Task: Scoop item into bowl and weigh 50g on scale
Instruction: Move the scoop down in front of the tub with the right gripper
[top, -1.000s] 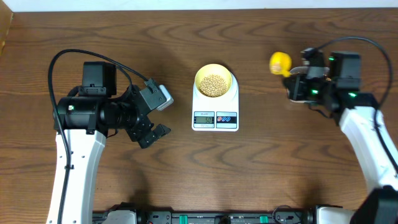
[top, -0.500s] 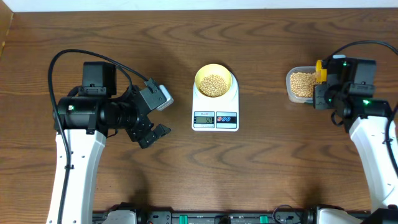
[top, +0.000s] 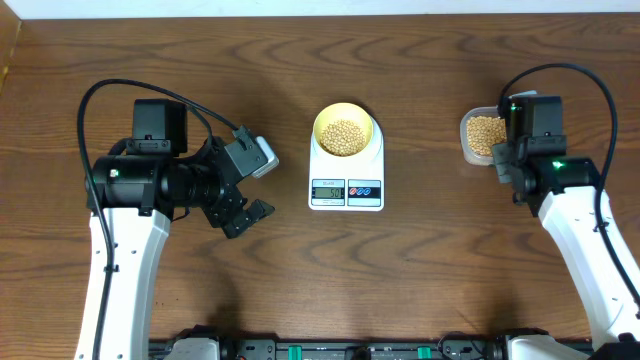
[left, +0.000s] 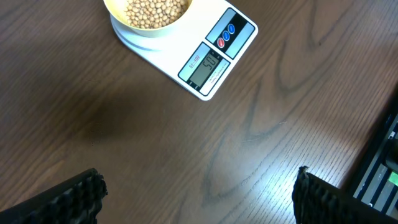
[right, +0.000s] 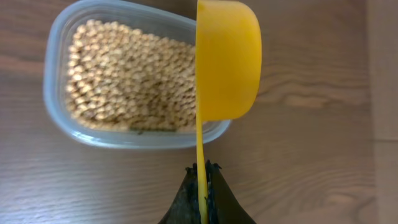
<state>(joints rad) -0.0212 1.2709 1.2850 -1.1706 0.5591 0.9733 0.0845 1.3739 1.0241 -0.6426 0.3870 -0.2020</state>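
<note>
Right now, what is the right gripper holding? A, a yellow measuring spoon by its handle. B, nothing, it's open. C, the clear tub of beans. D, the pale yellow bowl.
A: in the right wrist view the right gripper is shut on the thin handle of the yellow measuring spoon, whose cup overlaps the end of the clear tub of beans.

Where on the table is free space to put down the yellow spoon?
Bare wood lies between the scale and the bean tub, and widely across the table in front of the scale. It is crowded at the tub, where the right gripper holds the spoon, and left of the scale near the open left gripper.
</note>
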